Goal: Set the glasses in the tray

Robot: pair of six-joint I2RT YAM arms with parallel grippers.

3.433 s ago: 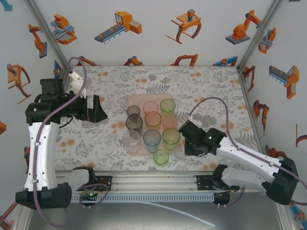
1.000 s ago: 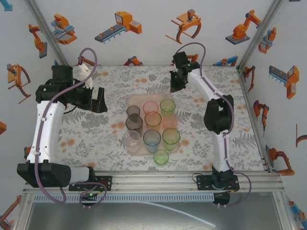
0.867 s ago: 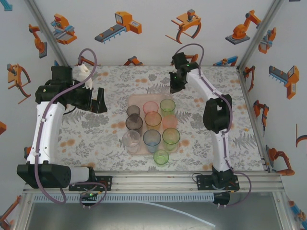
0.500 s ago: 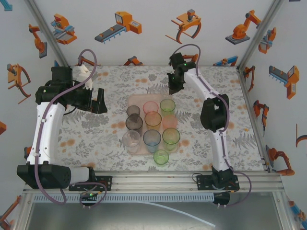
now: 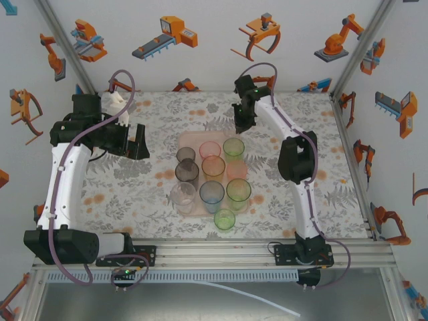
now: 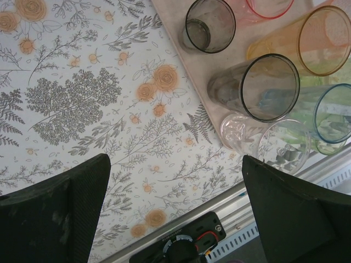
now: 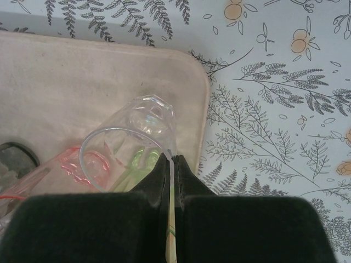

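The pale pink tray [image 5: 194, 138] lies mid-table with several tinted glasses upright on it, among them a pink one [image 5: 210, 148], a green one [image 5: 233, 147] and a tall smoky one [image 5: 187, 170]. Another green glass [image 5: 225, 219] stands at the tray's near edge. My right gripper [image 5: 241, 126] hangs over the tray's far right corner [image 7: 186, 71], shut on the rim of a clear tumbler [image 7: 131, 139] that tilts above the tray. My left gripper [image 5: 137, 144] is open left of the tray, nothing between its fingers [image 6: 55, 211]. The left wrist view shows smoky [image 6: 210, 24], orange [image 6: 323, 41] and clear [image 6: 258, 139] glasses.
The floral tabletop [image 5: 134, 194] spreads around the tray on all sides. An aluminium rail [image 5: 214, 257] runs along the near edge, with the arm bases on it. Enclosure walls and corner posts [image 5: 354, 47] close in the back and sides.
The right arm has swung from the tray's near right side to its far side, then drifted slightly left. The left arm has barely moved.
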